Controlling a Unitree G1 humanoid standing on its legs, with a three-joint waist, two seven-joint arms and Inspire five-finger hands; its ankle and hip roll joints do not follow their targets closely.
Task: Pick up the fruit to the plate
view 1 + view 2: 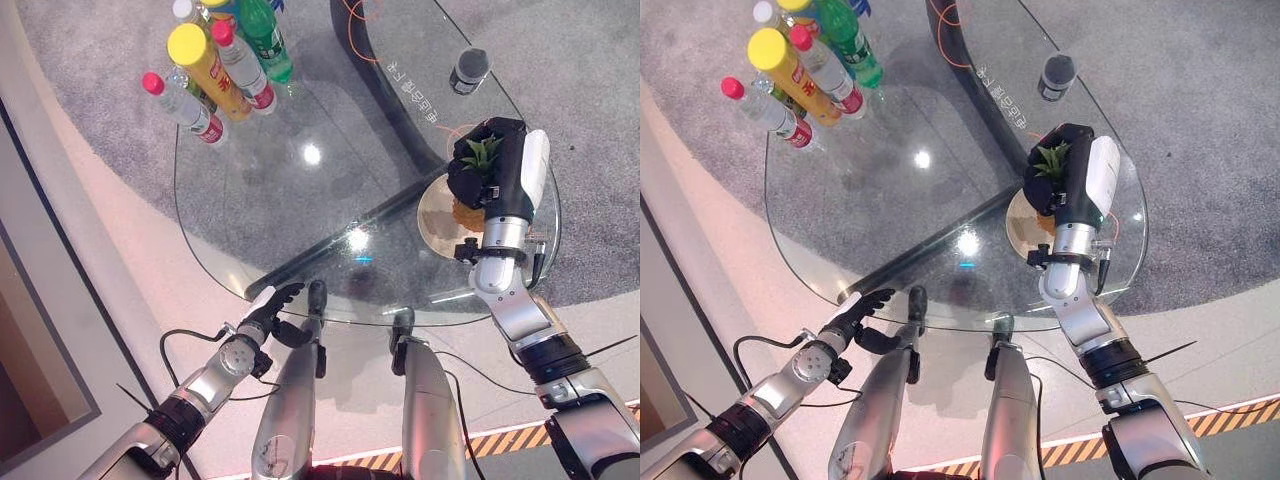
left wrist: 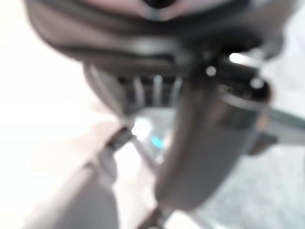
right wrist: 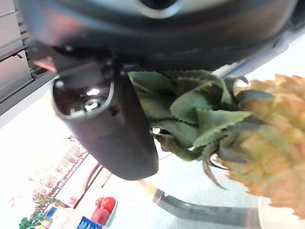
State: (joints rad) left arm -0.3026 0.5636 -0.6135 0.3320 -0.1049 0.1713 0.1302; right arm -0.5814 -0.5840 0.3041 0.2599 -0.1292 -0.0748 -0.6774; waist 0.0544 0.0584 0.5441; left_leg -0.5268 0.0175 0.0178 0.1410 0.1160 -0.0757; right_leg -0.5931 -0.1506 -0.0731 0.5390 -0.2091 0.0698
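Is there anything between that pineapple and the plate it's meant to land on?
Nothing visible. The right hand grips the pineapple directly above the plate; the bottles stand at the table's far side.

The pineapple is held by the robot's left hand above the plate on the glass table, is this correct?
Not quite: the right hand holds the pineapple, not the left. The left eye view shows it above the plate on the glass table, while the left hand stays at the table's near edge.

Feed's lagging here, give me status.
Right robot hand curled round the pineapple, over the plate. Left robot hand idle, open, at table edge. Nothing in the way.
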